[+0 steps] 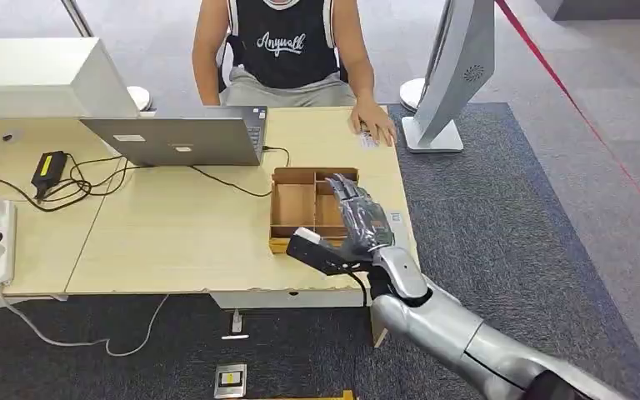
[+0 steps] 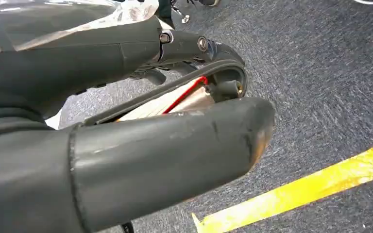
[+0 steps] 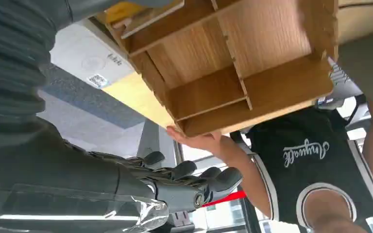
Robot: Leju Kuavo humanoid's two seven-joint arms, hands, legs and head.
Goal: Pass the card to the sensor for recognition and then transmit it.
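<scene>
Head view: right hand point(image 1: 358, 218) is raised over the right end of the bench point(image 1: 175, 242), above the wooden tray point(image 1: 296, 204). Its fingers point(image 1: 343, 190) are extended and apart, pointing toward the person point(image 1: 287, 50) seated across the bench, and nothing is visible in them. A black wrist camera with a white end is mounted at the heel of the hand, above the tray's near edge. The person's hand point(image 1: 373, 125) rests flat on the bench beyond the fingertips. A laptop point(image 1: 175, 137) stands well to the left of the fingers.

Left wrist view: left hand point(image 2: 141, 121) hangs over carpet point(image 2: 320, 73) with a yellow tape line point(image 2: 296, 194). Its thumb and fingers are together, clamping a flat pale card point(image 2: 170, 102) with a red edge.

Right wrist view: the right hand's fingers point(image 3: 209, 177) are spread, holding nothing. The tray's compartments point(image 3: 223, 73) lie opposite the fingers; no card is visible in them.
</scene>
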